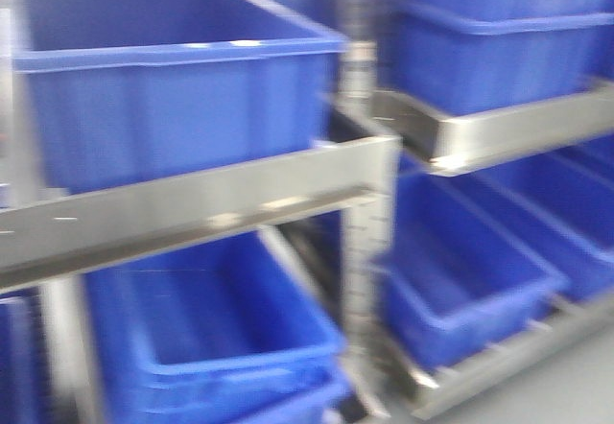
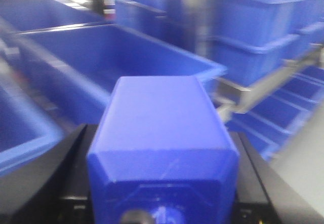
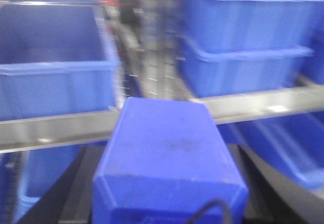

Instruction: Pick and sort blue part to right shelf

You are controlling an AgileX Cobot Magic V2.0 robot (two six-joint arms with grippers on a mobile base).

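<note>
Left wrist view: my left end effector pinches a blue part just short of the bin; the right end effector pinches another. Blur suggests speed, so I fear clipping the bin's rim.

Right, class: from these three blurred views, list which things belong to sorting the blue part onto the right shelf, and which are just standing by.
Belongs to the job:
right shelf and its blue bins
left-wrist blue block, right-wrist blue block: held part or gripper housing, cannot tell

Just standing by:
left shelf and its upper bin
grey floor
</note>
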